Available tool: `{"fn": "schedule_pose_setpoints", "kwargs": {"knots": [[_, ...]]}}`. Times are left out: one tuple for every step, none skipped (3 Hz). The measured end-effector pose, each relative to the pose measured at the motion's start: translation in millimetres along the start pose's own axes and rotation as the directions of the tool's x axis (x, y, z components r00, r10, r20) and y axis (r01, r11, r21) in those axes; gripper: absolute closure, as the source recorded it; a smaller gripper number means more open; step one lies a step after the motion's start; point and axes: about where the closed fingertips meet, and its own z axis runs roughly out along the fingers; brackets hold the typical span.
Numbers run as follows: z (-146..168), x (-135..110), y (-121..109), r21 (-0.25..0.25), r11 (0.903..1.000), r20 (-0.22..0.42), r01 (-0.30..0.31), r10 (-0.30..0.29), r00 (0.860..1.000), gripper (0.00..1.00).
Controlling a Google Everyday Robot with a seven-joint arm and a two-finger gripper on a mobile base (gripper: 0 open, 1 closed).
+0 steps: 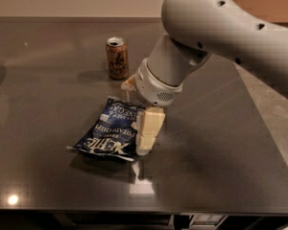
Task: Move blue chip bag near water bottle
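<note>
The blue chip bag lies flat on the dark table, white lettering up, at the front centre. My gripper points down at the bag's right edge, over or touching it; I cannot tell which. The arm reaches in from the upper right. The water bottle is hidden behind the arm.
A brown-orange drink can stands upright behind the bag, just left of the arm's wrist. The table's front edge runs close below the bag, and its right edge slants along the right.
</note>
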Motion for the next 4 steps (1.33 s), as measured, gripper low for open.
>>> {"fn": "schedule_pose_setpoints", "kwargs": {"knots": [[15, -1, -4, -0.02, 0.9996, -0.005, 0.02, -0.02, 1.0, 0.0], [11, 2, -5, -0.027, 0.9995, -0.003, 0.017, -0.018, 1.0, 0.17], [-1, 6, -6, -0.027, 0.9996, 0.013, -0.002, 0.002, 1.0, 0.41], [-8, 7, -6, -0.029, 0.9995, 0.022, -0.014, 0.015, 1.0, 0.63]]}}
